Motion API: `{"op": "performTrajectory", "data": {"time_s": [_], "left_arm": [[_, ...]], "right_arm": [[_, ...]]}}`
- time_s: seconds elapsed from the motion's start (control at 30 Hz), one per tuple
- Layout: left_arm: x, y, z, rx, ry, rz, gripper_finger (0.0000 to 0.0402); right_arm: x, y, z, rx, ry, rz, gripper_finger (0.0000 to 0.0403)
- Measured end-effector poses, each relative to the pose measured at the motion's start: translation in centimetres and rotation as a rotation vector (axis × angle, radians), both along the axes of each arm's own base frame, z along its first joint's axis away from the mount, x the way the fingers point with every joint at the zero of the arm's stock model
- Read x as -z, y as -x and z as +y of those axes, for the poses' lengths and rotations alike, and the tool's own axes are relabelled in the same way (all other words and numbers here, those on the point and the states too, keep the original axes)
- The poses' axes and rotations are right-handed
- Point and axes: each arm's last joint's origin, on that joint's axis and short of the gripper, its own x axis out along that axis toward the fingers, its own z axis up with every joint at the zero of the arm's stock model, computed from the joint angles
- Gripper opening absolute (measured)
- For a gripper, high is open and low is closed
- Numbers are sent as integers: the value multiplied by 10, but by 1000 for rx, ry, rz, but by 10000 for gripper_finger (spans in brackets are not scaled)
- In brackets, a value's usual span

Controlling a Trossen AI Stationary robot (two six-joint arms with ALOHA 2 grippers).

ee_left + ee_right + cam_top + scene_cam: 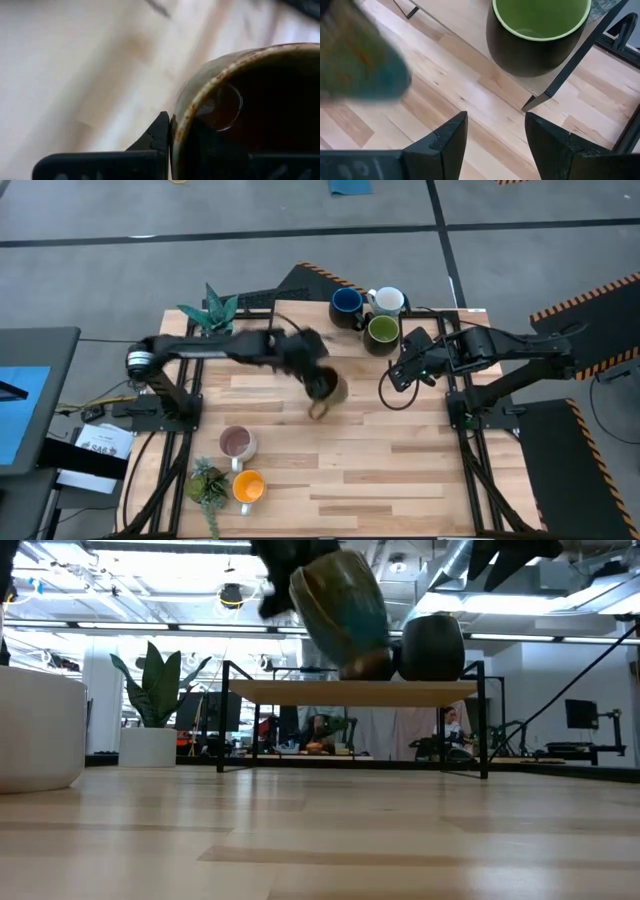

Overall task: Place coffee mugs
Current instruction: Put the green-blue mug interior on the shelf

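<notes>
brown glazed ceramic mug (326, 388) carried above mid-bench, tilted, its rim pinched by the left hand (312, 378).

left hand's fingers (155, 137) clamp the mug wall, one outside and one inside; the low view shows the mug clear of the light wooden bench (400, 460). right hand (495, 130) waits with fingers spread, just beside the dark green mug with a lime green inside (382, 331). judgement: the carry likely heads for the raised shelf at the far edge, where the green, dark blue (347, 304) and white (388, 302) mugs stand; level the mug first, approach from the open side and set it clear of its neighbours. count: six mugs, three on the shelf, one held, pale pink (237, 443) and orange (248, 487) near the front left; two small plants (212, 308).
</notes>
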Motion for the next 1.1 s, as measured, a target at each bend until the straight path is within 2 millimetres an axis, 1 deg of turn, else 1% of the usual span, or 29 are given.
{"op": "performTrajectory", "data": {"time_s": [0.07,0.17,0.2,0.27,0.4,0.57,0.7,0.83,0.97,1.1], "left_arm": [[-26,10,12,-36,-79,-55,16],[-55,19,31,-88,-146,-107,16],[-61,22,38,-99,-147,-104,16],[-66,22,51,-112,-134,-80,16],[-51,8,70,-100,-108,54,16],[-59,-9,81,-88,-148,7,16],[-48,-22,90,-102,-167,44,16],[-46,-26,96,-108,-195,49,16],[-31,-35,102,-121,-187,81,16],[-34,-34,102,-111,-203,72,16]], "right_arm": [[0,0,0,6,-3,-4,225],[0,0,0,12,-7,-9,225],[0,0,0,13,-7,-9,225],[0,0,-1,15,-7,-9,225],[0,0,-2,25,-7,-9,225],[-1,-2,-6,43,-9,-29,225],[-1,-3,-7,45,-7,-37,225],[-1,-3,-7,48,-1,-37,225],[-2,-4,-7,58,10,-50,225],[-3,-5,-7,58,9,-66,225]]}}
